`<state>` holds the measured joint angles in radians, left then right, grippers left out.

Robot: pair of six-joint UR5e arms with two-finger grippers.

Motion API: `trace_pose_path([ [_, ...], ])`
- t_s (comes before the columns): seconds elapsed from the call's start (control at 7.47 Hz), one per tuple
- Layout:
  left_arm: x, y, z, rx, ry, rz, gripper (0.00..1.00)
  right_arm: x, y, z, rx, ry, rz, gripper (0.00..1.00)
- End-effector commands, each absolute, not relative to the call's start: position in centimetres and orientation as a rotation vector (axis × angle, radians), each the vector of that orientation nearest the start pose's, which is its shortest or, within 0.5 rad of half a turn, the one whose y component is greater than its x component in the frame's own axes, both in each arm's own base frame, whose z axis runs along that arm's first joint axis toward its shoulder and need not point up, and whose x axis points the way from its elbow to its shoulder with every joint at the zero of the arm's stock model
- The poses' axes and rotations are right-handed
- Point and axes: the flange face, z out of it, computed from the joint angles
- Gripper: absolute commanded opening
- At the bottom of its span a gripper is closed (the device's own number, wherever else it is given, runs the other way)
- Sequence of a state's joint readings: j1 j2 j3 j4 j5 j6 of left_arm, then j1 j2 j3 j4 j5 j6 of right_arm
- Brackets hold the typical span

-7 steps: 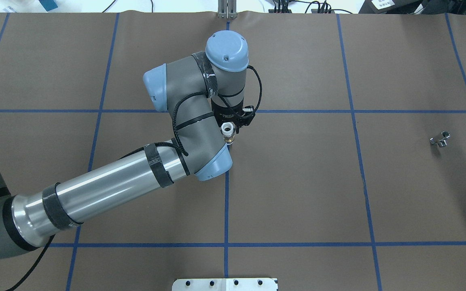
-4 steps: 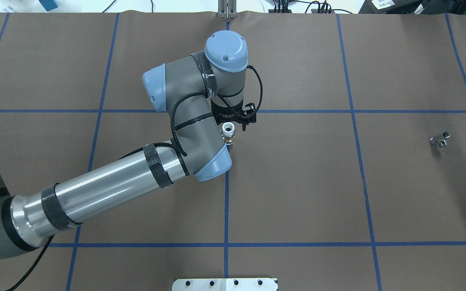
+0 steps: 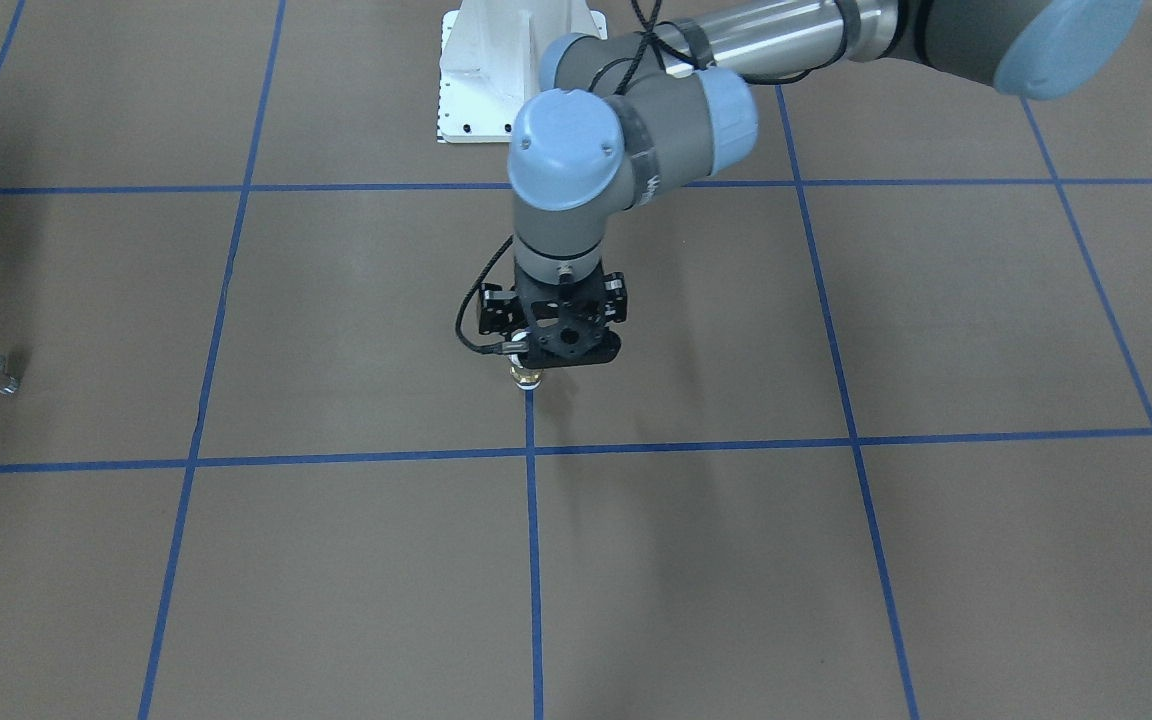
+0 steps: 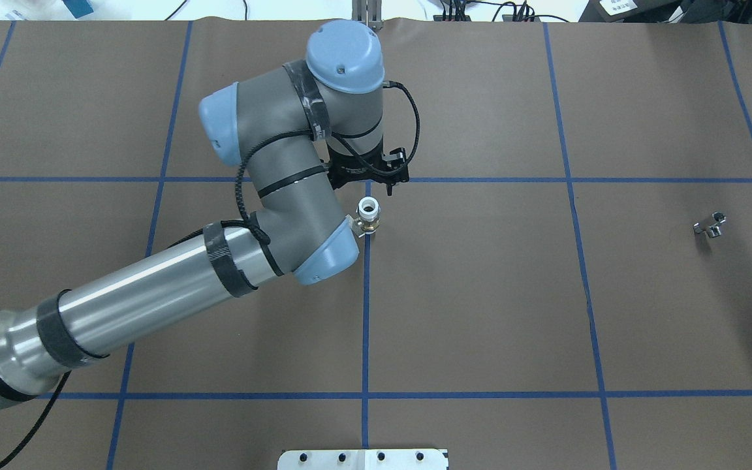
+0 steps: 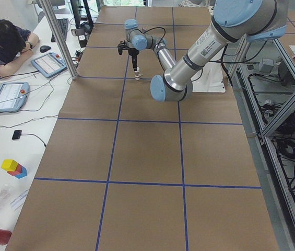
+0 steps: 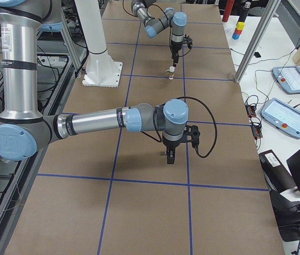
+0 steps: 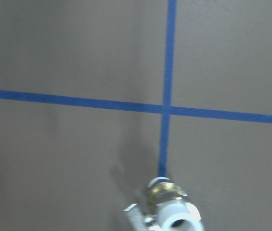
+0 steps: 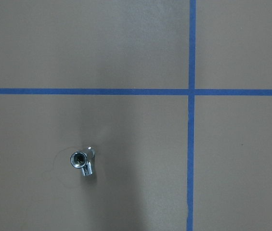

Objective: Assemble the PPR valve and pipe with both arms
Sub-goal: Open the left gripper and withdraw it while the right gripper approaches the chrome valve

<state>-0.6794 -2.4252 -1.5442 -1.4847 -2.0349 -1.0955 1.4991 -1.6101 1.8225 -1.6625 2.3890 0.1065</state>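
Note:
The PPR valve (image 4: 368, 214) stands upright on the brown table at a blue tape crossing, white end up, with a brass band and a silver lever at its left. It also shows at the bottom of the left wrist view (image 7: 169, 211) and peeks out under the gripper in the front view (image 3: 528, 378). My left gripper (image 4: 379, 187) hangs just beyond and above it, open and empty. The pipe (image 4: 709, 225), a small chrome fitting, lies far to the right and shows in the right wrist view (image 8: 82, 163). My right gripper (image 6: 169, 158) shows only in the right side view; it is empty, but I cannot tell whether it is open.
The white bolted base (image 4: 363, 459) sits at the near table edge. Blue tape lines grid the brown mat. A side bench with tablets (image 5: 48, 64) and a seated person (image 5: 3, 39) lies beyond the table's far edge.
My left arm has risen and drawn back toward the far side, away from the valve. The valve stays upright on the same spot. The pipe has not moved.

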Motion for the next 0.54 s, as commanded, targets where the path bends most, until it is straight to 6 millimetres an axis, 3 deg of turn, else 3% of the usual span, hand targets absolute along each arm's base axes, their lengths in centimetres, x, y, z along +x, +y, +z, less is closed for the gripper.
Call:
trace_pose_path([
  [0.0,37.6,-49.8,23.8,0.151,0.829,0.099,1.00,1.0,-47.9,55.4,0.038,-0.824,-0.046,1.00],
  [0.13,34.1,-48.6,27.8,0.159,0.796,0.126,1.00,-0.4,-47.9,55.6,0.026,-0.813,-0.072,1.00],
  [0.27,31.3,-48.7,30.6,0.172,0.765,0.145,1.00,-2.1,-47.9,55.6,0.004,-0.806,-0.083,0.99],
  [0.4,29.9,-49.1,32.0,0.176,0.746,0.151,1.00,-4.1,-48.3,54.9,0.010,-0.813,-0.088,0.99],
])
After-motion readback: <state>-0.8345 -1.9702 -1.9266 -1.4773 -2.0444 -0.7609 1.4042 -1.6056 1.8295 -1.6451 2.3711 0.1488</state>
